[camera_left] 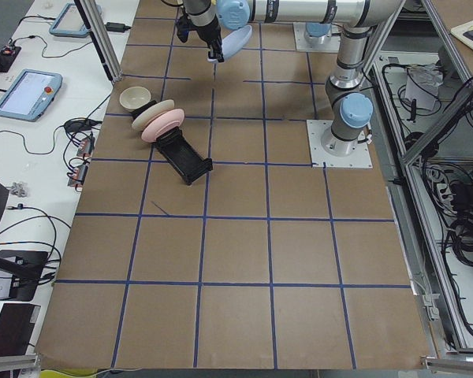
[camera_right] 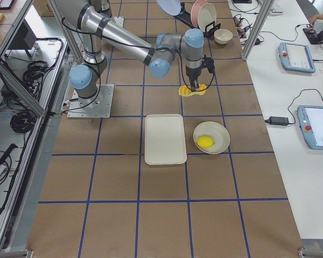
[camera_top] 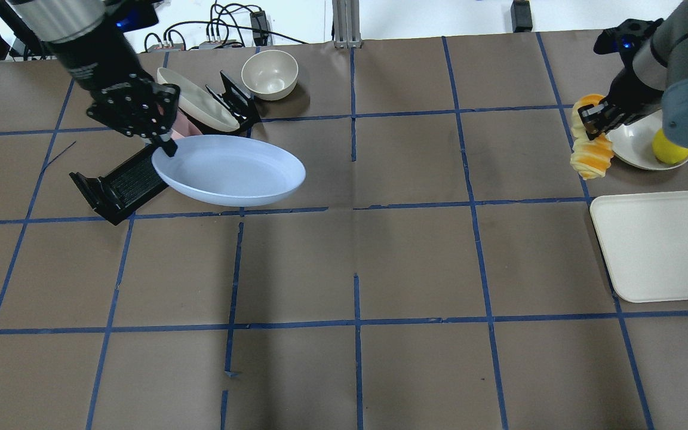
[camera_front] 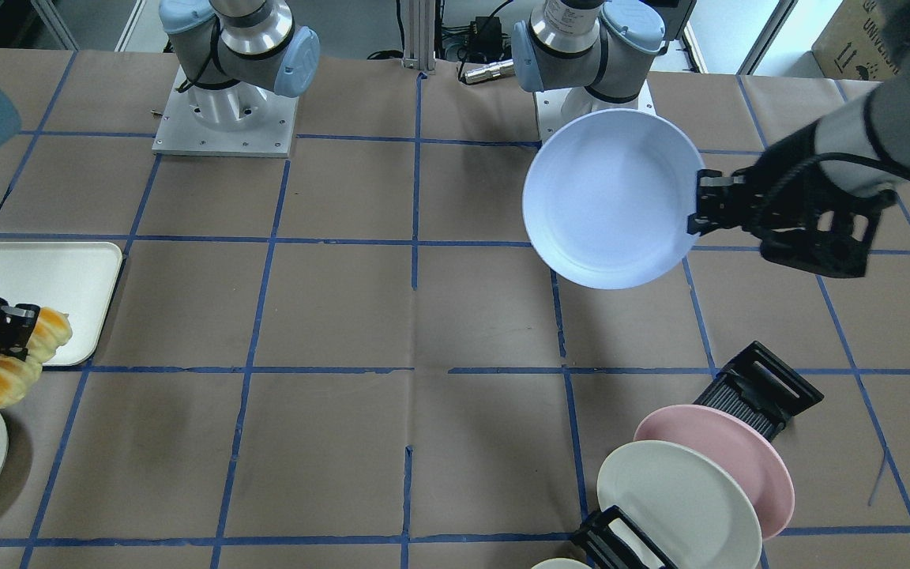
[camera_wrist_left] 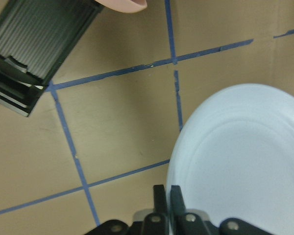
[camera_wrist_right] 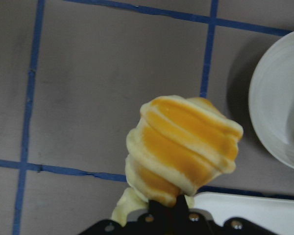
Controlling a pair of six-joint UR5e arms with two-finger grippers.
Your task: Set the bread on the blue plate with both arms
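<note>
Only lettering I can read: "UNIVERS" on a cardboard box (camera_front: 858, 35) past the surface's corner. The surface (camera_top: 415, 257) is brown paper with a blue tape grid. My left tool (camera_front: 698, 212) pinches the blue plate (camera_front: 609, 197) by its rim, lifted and tilted, toward the left edge. My right tool (camera_top: 590, 119) clamps the bread (camera_top: 592, 156), aloft by the right edge. Count: three plates, with the pink plate (camera_front: 731, 450) and cream-white plate (camera_front: 676, 498) racked; two bowls; one tray (camera_top: 660, 245).

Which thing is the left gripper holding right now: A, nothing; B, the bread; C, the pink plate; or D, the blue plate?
D: the left gripper pinches the rim of the blue plate, while the bread is in the right gripper.
</note>
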